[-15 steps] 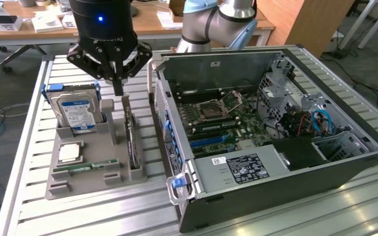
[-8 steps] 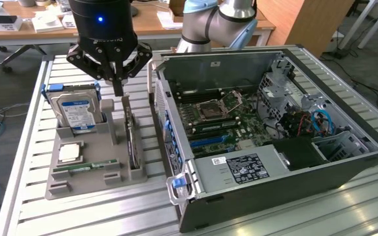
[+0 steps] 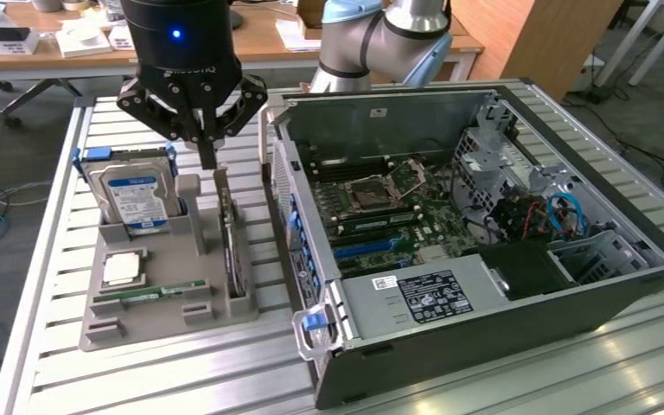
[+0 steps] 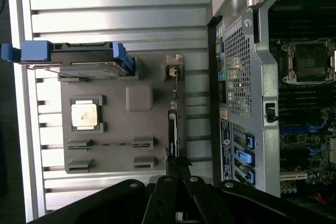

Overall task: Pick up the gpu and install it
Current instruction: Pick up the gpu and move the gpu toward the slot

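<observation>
Starting at nine o'clock in the exterior view, a silver hard drive point(image 3: 136, 197) with a blue label is seen propped upright in a bay of a grey parts tray point(image 3: 180, 259). A processor chip point(image 3: 122, 268) is laid flat and a narrow memory stick point(image 3: 150, 295) is stood on its long edge at six o'clock from it. Further right, the gpu point(image 3: 232, 242) is found standing on its long edge in the tray's right-hand slot. Its long axis is laid from twelve to six o'clock, roughly parallel to the neighbouring case wall. The gripper point(image 3: 207, 157) is held over the card's twelve-o'clock end with its jaws clenched tight and pointed straight down, so the rest of the card stretches toward six o'clock from the tips. In the wrist view the tips seem to meet the card's end, though they are held clear above it and nothing is pinched. At three o'clock the open computer case point(image 3: 505, 341) is laid on its side with the motherboard point(image 3: 390, 207) exposed, and no card is judged to be seated there yet.
</observation>
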Robot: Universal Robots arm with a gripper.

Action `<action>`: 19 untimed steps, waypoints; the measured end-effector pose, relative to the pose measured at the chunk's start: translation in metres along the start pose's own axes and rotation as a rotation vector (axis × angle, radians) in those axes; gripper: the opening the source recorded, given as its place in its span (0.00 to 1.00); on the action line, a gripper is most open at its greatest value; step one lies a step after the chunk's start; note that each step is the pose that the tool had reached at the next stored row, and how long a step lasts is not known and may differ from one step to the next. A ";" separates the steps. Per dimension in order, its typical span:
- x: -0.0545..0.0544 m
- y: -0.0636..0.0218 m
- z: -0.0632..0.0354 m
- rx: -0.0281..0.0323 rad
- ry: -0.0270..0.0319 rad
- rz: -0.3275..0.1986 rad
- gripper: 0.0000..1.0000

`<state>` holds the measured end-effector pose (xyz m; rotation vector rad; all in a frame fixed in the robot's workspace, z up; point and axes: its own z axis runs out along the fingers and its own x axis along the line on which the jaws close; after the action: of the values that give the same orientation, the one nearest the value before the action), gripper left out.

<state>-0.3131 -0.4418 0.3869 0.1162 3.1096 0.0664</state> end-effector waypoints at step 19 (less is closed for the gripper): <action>0.000 -0.0005 0.0129 -0.0022 0.0000 0.000 0.42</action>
<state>-0.3130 -0.4417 0.3740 0.1161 3.1095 0.0699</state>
